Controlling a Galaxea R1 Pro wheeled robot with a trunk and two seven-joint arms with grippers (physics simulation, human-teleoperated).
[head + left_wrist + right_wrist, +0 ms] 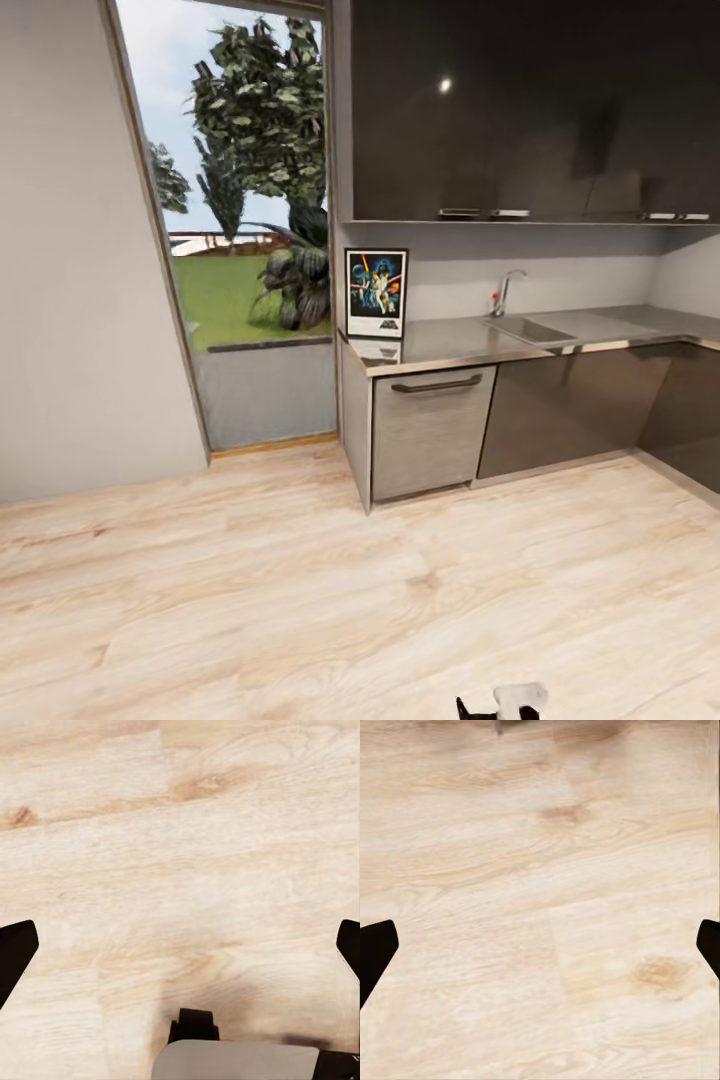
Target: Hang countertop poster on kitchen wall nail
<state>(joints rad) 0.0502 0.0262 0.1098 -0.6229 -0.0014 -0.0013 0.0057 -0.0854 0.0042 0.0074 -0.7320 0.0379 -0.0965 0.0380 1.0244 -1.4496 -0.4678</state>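
Observation:
The poster [376,292] stands upright at the left end of the kitchen countertop [460,340], leaning on the pale wall under the dark upper cabinets; its colourful figures and white border are plain to see. The sink [530,329] and chrome tap [506,291] sit further right along the worktop. In the left wrist view my left gripper [180,952] hangs open over bare wooden floor, its dark fingertips [15,952] at the picture's sides. My right gripper [540,952] is likewise open above the floor, with fingertips [375,952] wide apart. No wall nail can be made out.
A tall window [245,210] with trees outside stands left of the counter. A grey drawer unit [432,430] and dark lower cabinets [570,400] front the worktop. Light wooden floor [300,590] stretches between me and the counter. Part of my body [515,700] shows at the bottom.

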